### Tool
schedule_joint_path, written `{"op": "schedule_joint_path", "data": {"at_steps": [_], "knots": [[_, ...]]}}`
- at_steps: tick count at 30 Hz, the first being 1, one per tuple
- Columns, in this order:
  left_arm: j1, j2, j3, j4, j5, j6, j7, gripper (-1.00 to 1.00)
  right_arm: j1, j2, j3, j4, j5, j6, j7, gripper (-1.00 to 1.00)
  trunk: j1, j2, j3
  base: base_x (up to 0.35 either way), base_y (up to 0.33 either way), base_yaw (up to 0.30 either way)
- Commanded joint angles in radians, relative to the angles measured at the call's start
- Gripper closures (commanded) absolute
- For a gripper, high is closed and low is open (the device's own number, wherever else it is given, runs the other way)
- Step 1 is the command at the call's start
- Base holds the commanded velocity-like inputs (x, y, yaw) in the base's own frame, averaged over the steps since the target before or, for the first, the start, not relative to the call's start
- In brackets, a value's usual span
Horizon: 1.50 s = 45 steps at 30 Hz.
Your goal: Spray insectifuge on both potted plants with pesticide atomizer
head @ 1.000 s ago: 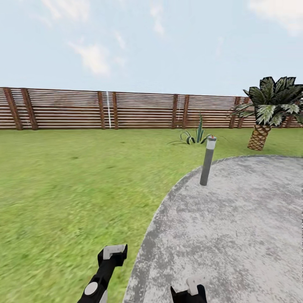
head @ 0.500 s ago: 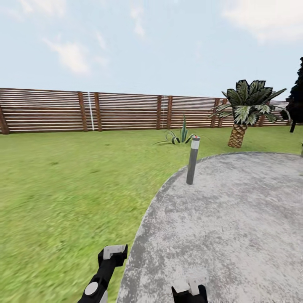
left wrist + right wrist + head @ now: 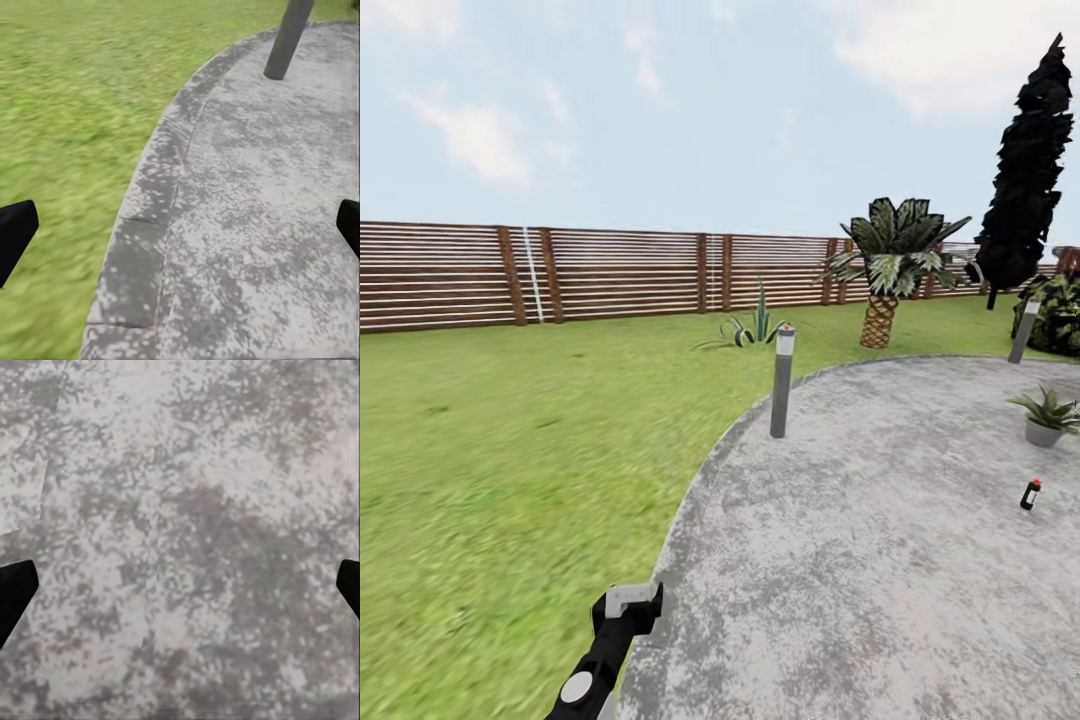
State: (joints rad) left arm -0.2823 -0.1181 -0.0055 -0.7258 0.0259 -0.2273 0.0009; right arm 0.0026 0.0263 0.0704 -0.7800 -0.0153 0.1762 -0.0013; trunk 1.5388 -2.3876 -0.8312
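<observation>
Where the round grey patio (image 3: 880, 560) meets the lawn (image 3: 490, 460), seen from the head view with the left arm at the bottom edge, its white-capped wrist tip over the paving's curved rim. Left gripper (image 3: 180, 225) spread wide — dark fingertips (image 3: 15, 232) at opposite edges of the left wrist view, nothing between them, curved border of paving and grass below, base of a grey bollard lamp (image 3: 289, 37) further along. Right gripper (image 3: 180, 589) likewise wide apart and empty, fingertips (image 3: 349, 585) at the far edges of the right wrist view, mottled paving beneath. Far on the right side of the patio, a small dark bottle with a red top: the pesticide atomizer (image 3: 1030, 494), standing upright on the paving, too small to make out its label. Just beyond it and a little further right, one potted plant (image 3: 1045, 414) — green pointed rosette in a grey pot, also on the paving, near the bottle but apart from it. Tall bollard lamp (image 3: 782, 381) upright at the patio's near-left rim; a second one (image 3: 1023, 331) at the far right rim beside a dark bush. Behind, on the grass: a spiky unpotted plant (image 3: 748, 328), a palm (image 3: 885, 275) with a scaly trunk, a tall dark cypress (image 3: 1028, 170), and a brown slatted fence (image 3: 610, 272) running across the whole background under a pale cloudy sky.
</observation>
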Motion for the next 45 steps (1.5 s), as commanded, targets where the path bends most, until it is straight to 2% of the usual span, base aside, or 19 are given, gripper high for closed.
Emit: {"op": "schedule_joint_path", "data": {"at_steps": [1,3,7,10,12,15,20,30,45], "knots": [[0.000,0.000,-0.001,0.001,0.003,-0.003,0.000,-1.00,0.000,0.000,-0.024,0.009,-0.002,0.006,0.001,-1.00,0.000,0.000,0.000,0.000,0.000,-0.247],[0.005,0.000,-0.001,0.004,0.004,-0.002,0.001,-1.00,0.000,0.000,-0.057,0.025,-0.002,0.005,0.002,-1.00,0.000,0.000,0.002,0.000,0.000,-0.247],[0.021,0.000,0.001,0.006,0.006,0.010,0.001,-1.00,0.000,0.000,-0.071,0.038,-0.001,0.004,0.000,-1.00,0.000,0.000,0.005,0.000,0.000,-0.247],[0.033,0.003,0.003,0.022,0.007,0.021,0.001,-1.00,0.000,0.000,-0.073,0.075,-0.001,0.003,0.001,-1.00,0.000,0.000,0.007,0.062,0.000,-0.248],[0.037,0.012,0.004,0.080,0.007,0.023,-0.001,-1.00,0.000,0.000,-0.073,0.101,0.000,0.003,0.003,-1.00,0.000,0.000,0.008,0.195,0.000,-0.248],[0.039,0.018,0.004,0.108,0.006,0.022,-0.002,-1.00,0.000,0.000,-0.073,0.109,0.000,0.003,0.004,-1.00,0.000,0.000,0.010,0.283,0.000,-0.248],[0.040,0.018,0.003,0.119,0.008,0.023,-0.002,-1.00,0.000,0.000,-0.072,0.112,0.001,0.003,0.004,-1.00,0.000,0.000,0.014,0.323,0.000,-0.221],[0.040,0.017,0.001,0.121,0.008,0.023,-0.002,-1.00,0.000,0.000,-0.069,0.113,0.002,0.004,0.005,-1.00,0.000,0.000,0.015,0.334,0.000,-0.044],[0.040,0.017,0.001,0.121,0.008,0.023,-0.002,-1.00,0.000,-0.003,-0.073,0.111,0.000,0.003,0.003,-1.00,0.000,0.000,0.018,0.335,0.001,-0.252]]}}
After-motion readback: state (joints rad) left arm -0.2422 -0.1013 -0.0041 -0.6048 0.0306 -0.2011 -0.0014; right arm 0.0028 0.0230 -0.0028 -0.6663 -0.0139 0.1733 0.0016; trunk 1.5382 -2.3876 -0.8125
